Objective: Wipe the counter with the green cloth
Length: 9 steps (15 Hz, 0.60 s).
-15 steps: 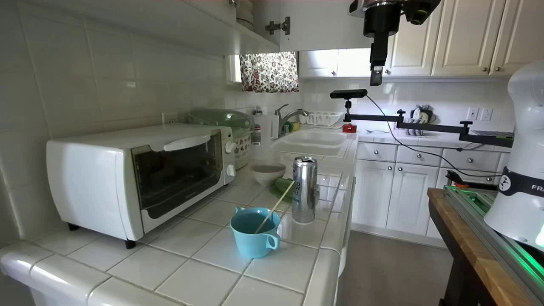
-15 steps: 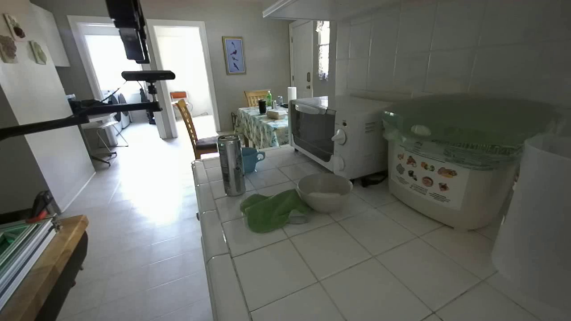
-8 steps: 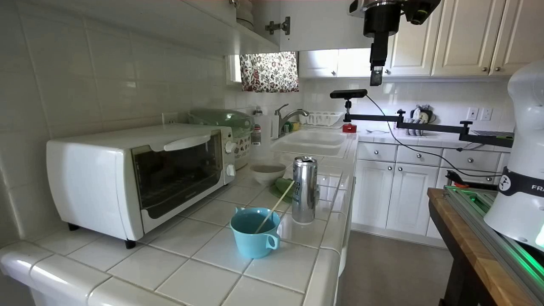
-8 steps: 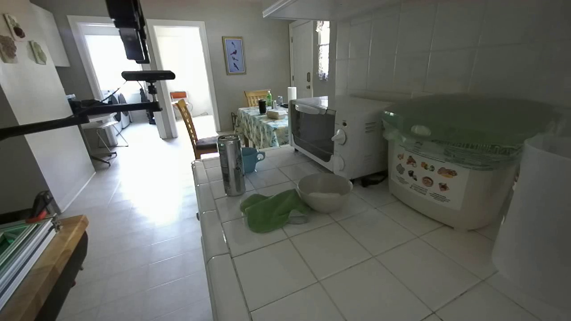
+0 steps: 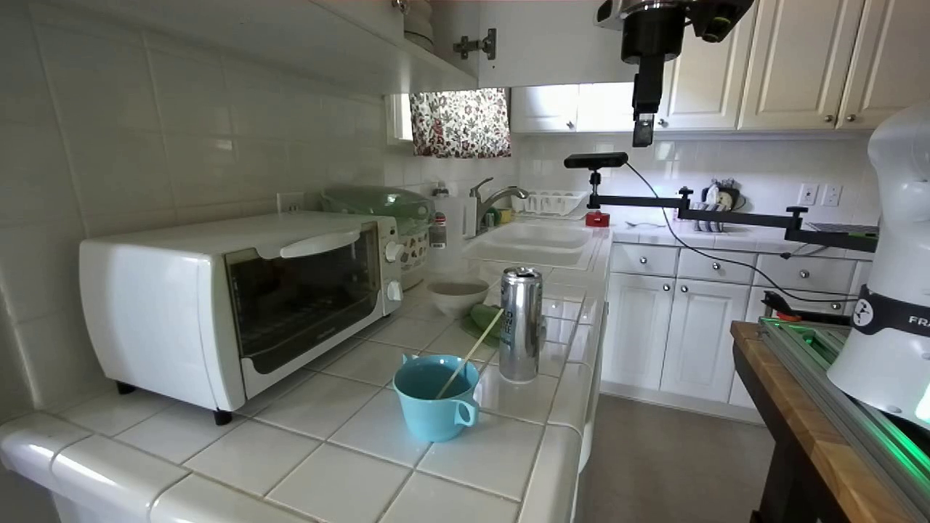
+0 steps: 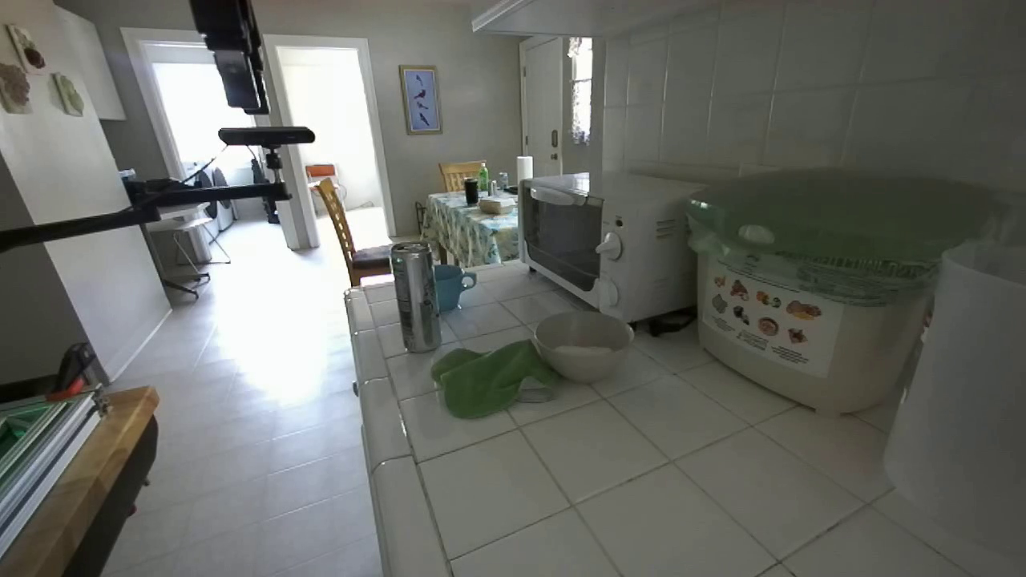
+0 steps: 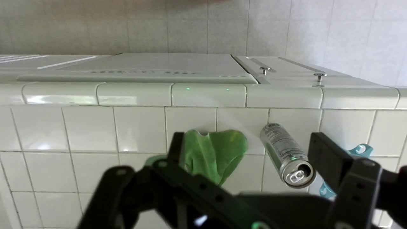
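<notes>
Tiled counter (image 7: pixel 92 128) below, fingers (image 7: pixel 330 159) downward, wide apart.

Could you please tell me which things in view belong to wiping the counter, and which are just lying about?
Part of the job:
tiled counter
green cloth, lying on it
claw, open, holding nothing

Just lying about:
silver can, upright
blue cup with a stick in it
bowl, beside the cloth
toaster oven
green-lidded bin

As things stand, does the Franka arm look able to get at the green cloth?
Probably yes: the jaws stand open, and nothing visible lies on top of the green cloth. The can and bowl beside it would need avoiding, though.
</notes>
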Motion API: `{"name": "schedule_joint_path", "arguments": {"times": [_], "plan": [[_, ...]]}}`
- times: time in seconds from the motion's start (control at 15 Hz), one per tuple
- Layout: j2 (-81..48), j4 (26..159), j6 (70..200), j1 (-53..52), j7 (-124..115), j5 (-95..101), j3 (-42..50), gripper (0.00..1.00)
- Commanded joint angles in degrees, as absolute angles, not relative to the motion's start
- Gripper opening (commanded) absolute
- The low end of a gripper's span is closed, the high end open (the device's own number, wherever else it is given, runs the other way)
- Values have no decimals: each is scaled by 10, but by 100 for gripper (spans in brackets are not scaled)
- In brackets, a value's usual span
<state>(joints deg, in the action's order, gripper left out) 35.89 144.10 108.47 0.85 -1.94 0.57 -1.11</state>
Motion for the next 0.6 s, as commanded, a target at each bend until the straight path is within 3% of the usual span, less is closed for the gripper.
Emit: {"name": "schedule_joint_path", "arguments": {"times": [0.0, 0.53], "plan": [[359, 1440, 1083, 7, -20, 7, -9, 100], [330, 1443, 1204, 13, 2, 23, 7, 100]]}}
